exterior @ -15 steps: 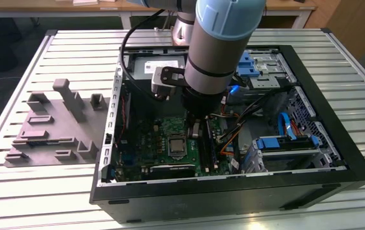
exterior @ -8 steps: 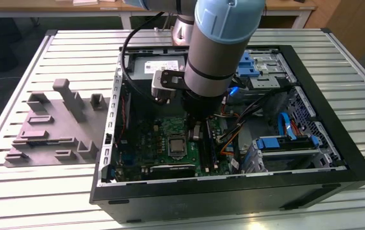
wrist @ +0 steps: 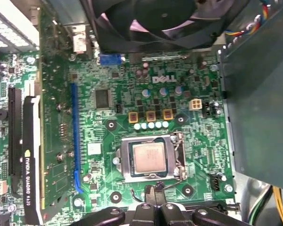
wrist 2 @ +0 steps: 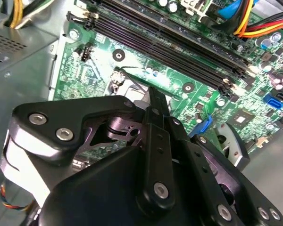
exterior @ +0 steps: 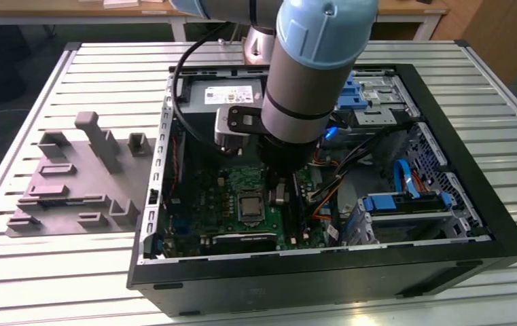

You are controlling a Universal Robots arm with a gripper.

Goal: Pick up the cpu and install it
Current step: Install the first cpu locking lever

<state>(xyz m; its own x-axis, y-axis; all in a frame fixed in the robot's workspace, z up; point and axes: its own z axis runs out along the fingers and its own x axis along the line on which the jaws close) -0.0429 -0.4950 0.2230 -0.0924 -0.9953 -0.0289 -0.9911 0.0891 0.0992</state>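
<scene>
A big black metal computer case [exterior: 475,224] lies on its side, open, on a worktop [exterior: 104,58] made of pale metal slats. Inside the case is a green circuit board [wrist: 132,89] covered in tiny parts.

The cpu, a small flat square chip with a silvery top and a pale tan rim [wrist: 149,158], sits in the silver metal socket frame [wrist: 126,162] in the middle of that green board. It lies flat, and the frame goes all the way round it. In the exterior view the socket [exterior: 251,204] is a small dark square on the board, just beside the black end of the arm.

The blue and silver robot arm [exterior: 317,61] reaches down into the case. Its black gripper [wrist: 156,195] hangs over the board, near one edge of the socket frame. It holds nothing. The fingers [wrist 2: 156,101] look close together at the tip, and they are shut.

A round black fan [wrist: 146,19] sits at one edge of the board, well apart from the chip. Long black slots [wrist 2: 179,52] run across the board on another side of the socket.

A dull grey plastic tray with blocks standing on it [exterior: 77,180] rests on the worktop beside the case, on the exterior view's left.
</scene>
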